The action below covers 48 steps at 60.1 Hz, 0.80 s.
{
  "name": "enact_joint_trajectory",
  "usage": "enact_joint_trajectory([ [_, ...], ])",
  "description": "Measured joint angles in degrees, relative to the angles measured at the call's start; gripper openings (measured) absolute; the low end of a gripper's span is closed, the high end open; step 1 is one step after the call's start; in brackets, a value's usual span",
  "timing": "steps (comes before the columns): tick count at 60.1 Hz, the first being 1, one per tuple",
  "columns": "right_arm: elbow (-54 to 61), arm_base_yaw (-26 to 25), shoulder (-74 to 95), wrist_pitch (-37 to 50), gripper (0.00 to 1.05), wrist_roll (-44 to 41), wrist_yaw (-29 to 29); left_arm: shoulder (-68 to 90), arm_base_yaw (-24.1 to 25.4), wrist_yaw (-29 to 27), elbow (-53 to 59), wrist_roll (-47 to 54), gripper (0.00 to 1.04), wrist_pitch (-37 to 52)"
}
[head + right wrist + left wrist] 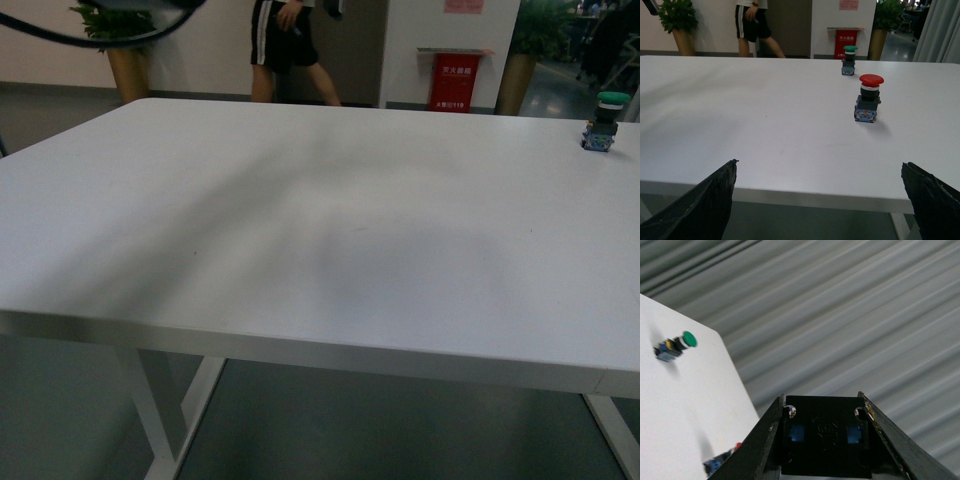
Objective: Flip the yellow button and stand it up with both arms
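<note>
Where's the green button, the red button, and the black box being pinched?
green button [603,122]: front view, black collar under its cap.
red button [868,99]: right wrist view, dark body below cap.
black box [826,440]: left wrist view, middle of its face.

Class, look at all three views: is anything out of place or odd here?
One thing: the left gripper is shut on what is probably the yellow button. Only its black-and-blue base shows and the cap is hidden. The green switch and red switch stand upright on the table.
</note>
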<state>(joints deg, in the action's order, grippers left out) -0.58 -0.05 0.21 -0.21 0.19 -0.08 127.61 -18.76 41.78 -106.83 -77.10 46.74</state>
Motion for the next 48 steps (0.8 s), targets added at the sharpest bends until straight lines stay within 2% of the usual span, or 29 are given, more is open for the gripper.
enact_joint_trajectory([
  [7, 0.0, 0.0, 0.0, 0.0, 0.98, 0.0, 0.0, 1.5, -0.9, 0.4, 0.7, -7.7, 0.37, 6.9],
  [27, 0.0, 0.0, 0.0, 0.0, 0.98, 0.0, 0.0, 5.0, -3.9, 1.1, 0.8, -16.7, 0.36, 10.9],
  [29, -0.5, 0.5, 0.9, -0.9, 0.98, -1.0, 1.3, 5.0, -4.0, 1.2, 0.8, -16.9, 0.36, 10.9],
  [31, -2.3, 1.0, 3.4, -4.4, 0.98, -3.6, 5.0, 5.1, -4.1, 1.5, 0.7, -16.9, 0.36, 10.5],
  [33, -6.1, 0.8, 11.9, -4.3, 0.98, -7.3, 6.4, 5.3, -4.1, 1.8, 0.5, -16.9, 0.36, 10.1],
  [37, -17.0, -3.0, 28.0, 0.5, 0.98, -7.2, 0.3, 5.8, -4.2, 1.7, -0.9, -16.9, 0.36, 9.7],
  [41, -25.2, -6.1, 36.1, 0.5, 0.98, -3.5, -5.3, 6.1, -4.3, 1.8, -1.1, -16.9, 0.36, 9.7],
  [43, -30.1, -8.0, 40.7, -0.1, 0.98, 0.3, -8.2, 6.2, -4.3, 1.9, -1.4, -16.9, 0.36, 9.7],
  [48, -47.8, -12.5, 55.5, -1.8, 0.98, 17.1, -18.3, 6.5, -4.4, 1.8, -2.1, -16.9, 0.36, 9.6],
])
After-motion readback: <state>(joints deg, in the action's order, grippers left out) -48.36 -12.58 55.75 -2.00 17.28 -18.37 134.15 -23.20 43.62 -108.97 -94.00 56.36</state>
